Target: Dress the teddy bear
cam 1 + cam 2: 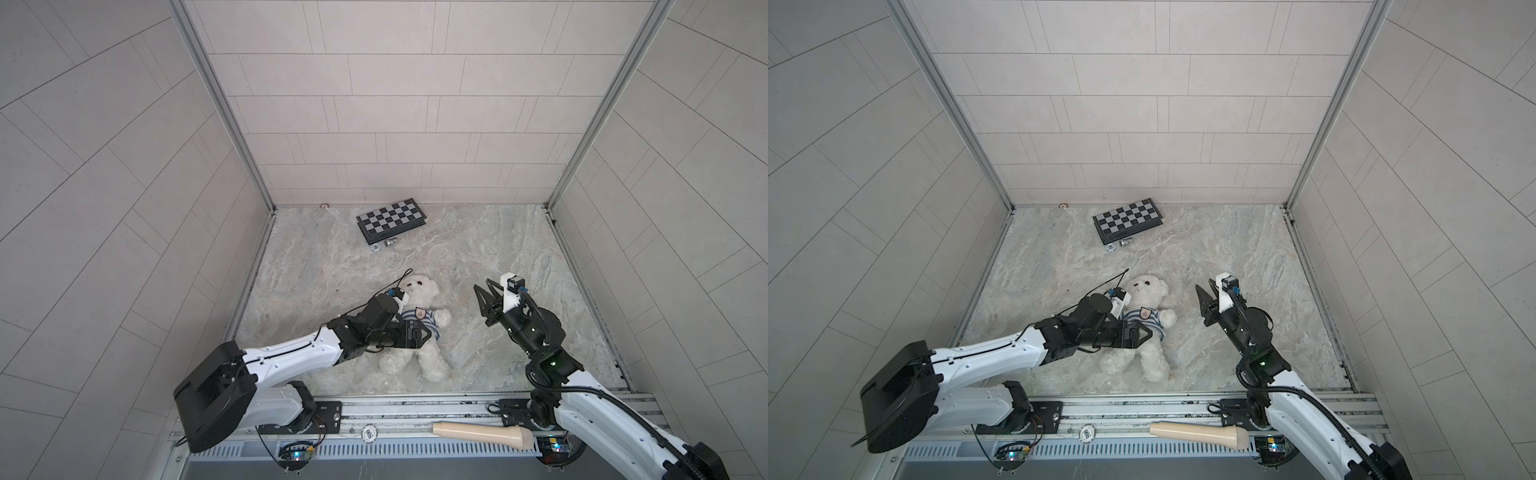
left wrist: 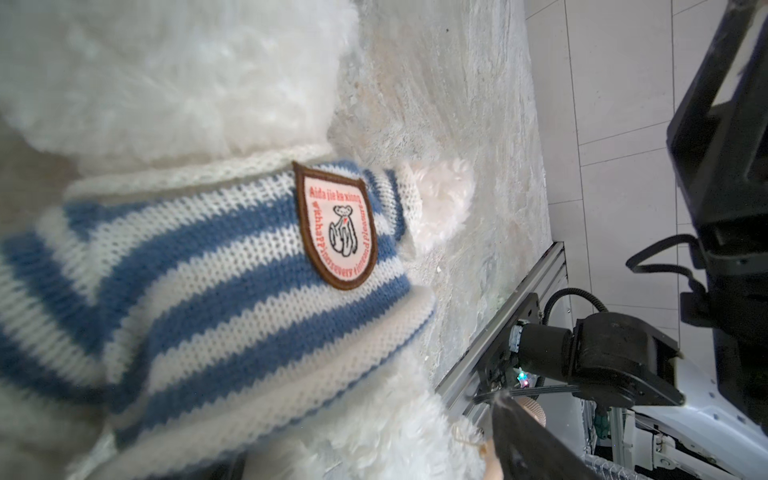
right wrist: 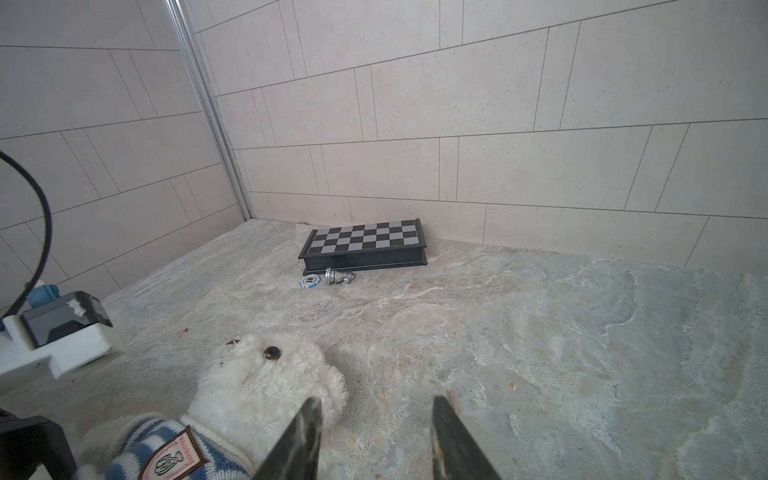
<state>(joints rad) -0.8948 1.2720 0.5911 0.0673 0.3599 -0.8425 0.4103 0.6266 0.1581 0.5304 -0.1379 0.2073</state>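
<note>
**Shirt on the bear; hem not yet settled**

Nearest the camera, a cream handle (image 1: 482, 434) lies on the front rail (image 1: 395, 405), clear of the work. Beyond it the teddy bear (image 1: 426, 355) lies on its back on the marbled surface (image 1: 519, 257), head towards the far wall, with the striped shirt (image 1: 417, 316) over its chest. The left gripper (image 1: 426, 333) lies across the bear's waist at the shirt's lower edge. Its jaws stand wide and no fabric shows pinched between them. The right gripper (image 1: 484, 286) hovers well apart from the bear, on the side away from the left arm, jaws about half open and empty. Farther off, a poker chip (image 3: 310, 281) and a chess piece (image 3: 338, 275) lie just beside a folded chessboard (image 3: 365, 243) near the back wall.

Assessment: the step in hand appears to be drawing the hem down over the belly. To do it well, the left jaws should close on the knitted edge alone, not the fur, and pull towards the legs in a short, low stroke. The right gripper would best pin the head or shoulder so the bear does not slide.

Views: the left wrist view shows the badge (image 2: 338, 226) and a paw (image 2: 440, 203) out through one sleeve. It shows only one of the left jaws. Both top views hide the other sleeve beneath the left arm. The right wrist view alone confirms the empty gap between the right jaws.
</note>
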